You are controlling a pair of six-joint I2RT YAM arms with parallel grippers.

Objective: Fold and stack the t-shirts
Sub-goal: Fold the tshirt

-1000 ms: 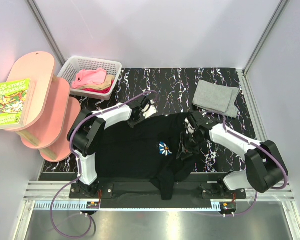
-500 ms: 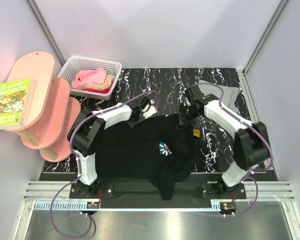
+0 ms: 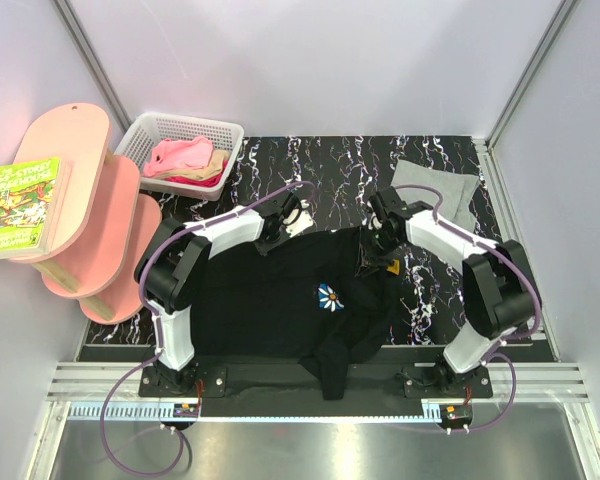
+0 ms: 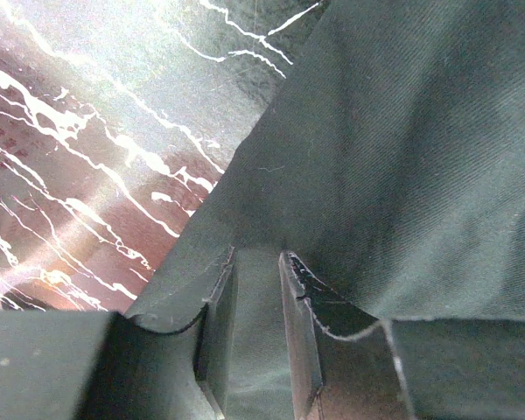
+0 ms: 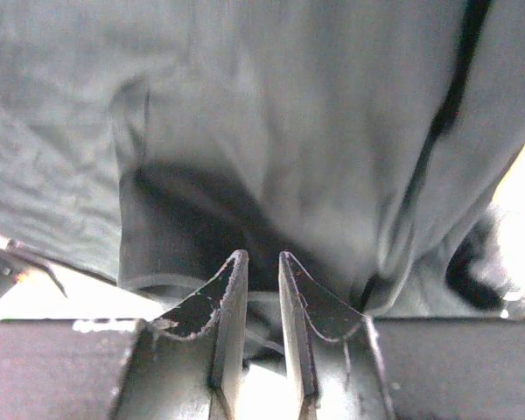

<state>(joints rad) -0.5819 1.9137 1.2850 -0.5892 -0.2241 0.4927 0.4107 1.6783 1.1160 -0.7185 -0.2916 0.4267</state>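
Top external view: my arms reach forward over the black shirt (image 3: 270, 300), which lies flat on the table (image 3: 320, 165). My left gripper (image 4: 256, 255) pinches its far edge. My right gripper (image 5: 262, 255) is narrow; I cannot tell if it holds.

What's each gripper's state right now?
Left gripper: closed on an edge of the black shirt.
Right gripper: jaws nearly together at the shirt; whether it grips cannot be told.

looks like a robotics lab test cell tbh: blank white panel walls (image 3: 320, 70), robot arms (image 3: 175, 335) bolted to an aluminium rail (image 3: 90, 378).
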